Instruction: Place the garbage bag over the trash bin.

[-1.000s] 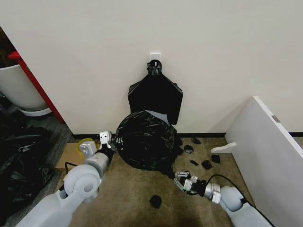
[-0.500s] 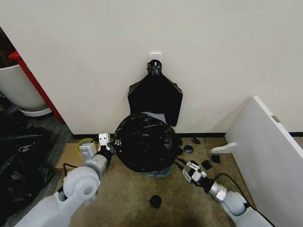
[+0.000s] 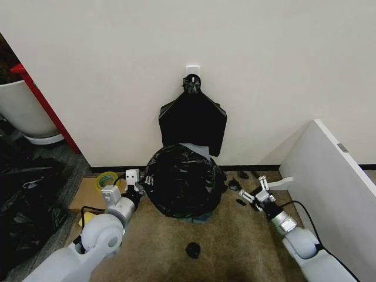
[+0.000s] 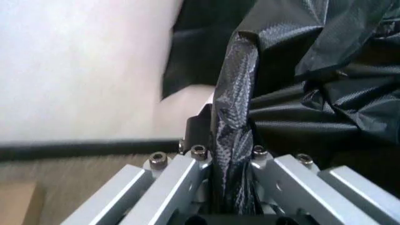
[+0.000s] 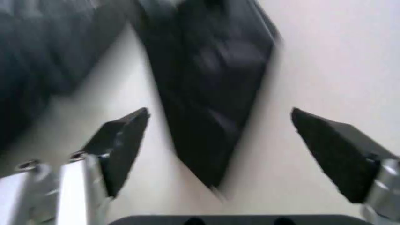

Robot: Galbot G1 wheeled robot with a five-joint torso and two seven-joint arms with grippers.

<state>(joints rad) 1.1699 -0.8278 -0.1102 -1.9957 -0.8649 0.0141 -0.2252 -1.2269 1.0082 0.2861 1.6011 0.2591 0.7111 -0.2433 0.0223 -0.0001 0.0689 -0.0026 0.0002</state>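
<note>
A plain off-white wall carries a small white hook plate — below it, a dark baseboard meets brown carpet. Right of the plate leans a white panel; far left — a red strip.

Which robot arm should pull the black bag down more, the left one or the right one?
Probably the right. The left end effector is clamped on a fold of the garbage bag, right beside it. The right end effector is open and empty, apart from the bag.
</note>
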